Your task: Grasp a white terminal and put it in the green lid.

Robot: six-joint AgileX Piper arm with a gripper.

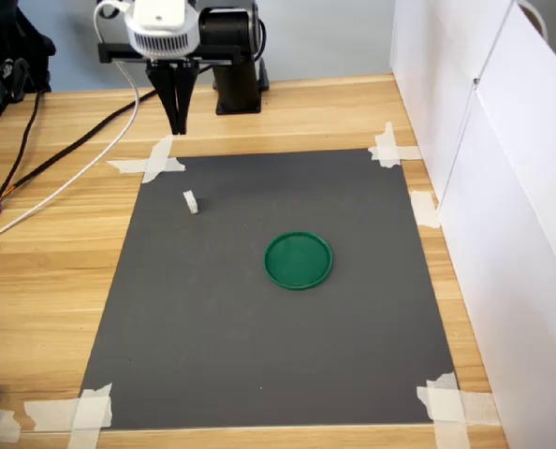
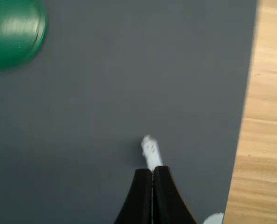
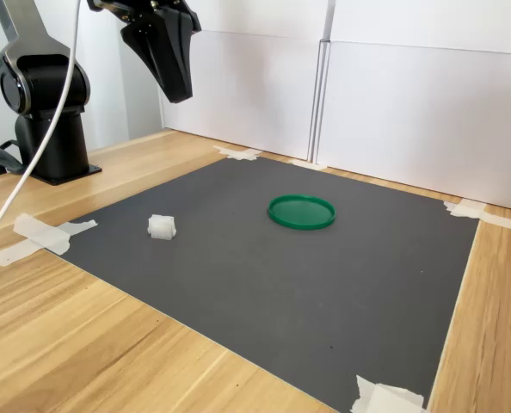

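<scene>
White terminal (image 1: pixel 191 201) sits loose on the grey mat (image 1: pixel 259 355), near the mat's far-left corner in the first exterior view, just in from the tape cross (image 1: pixel 152 164) there. Nothing touches it. In the second exterior view it lies near the mat's left edge (image 3: pixel 161 226), well apart from the lid.

Gripper (image 1: pixel 177 126) hangs high above the desk (image 1: pixel 44 281), over the mat's far edge by that same corner, fingers pointing down. Jaws are pressed together, no gap visible in the wrist view (image 2: pixel 152 172), and empty. The wrist view shows the terminal (image 2: pixel 149 150) just past the fingertips, blurred, so its orientation is hard to read.

Green lid (image 1: pixel 299 259) is about mid-mat, right of the terminal in the first exterior view, lying flat and rim up, nothing in it. Also seen in the second exterior view (image 3: pixel 301 211) and at the wrist view's corner (image 2: pixel 15 32).

Step in hand, as a judgement: approach, pre-grasp. Nothing picked yet.

Next move calls for:
- opening the jaws before descent; closed as they are, they would only push the part
- a small shift toward the near side so the jaws straddle the terminal
- a straight drop to the mat, closing on the flat sides

The part is tiny and light, so an off-centre close could flick it away. After that, a carry to the right to the lid.
</scene>
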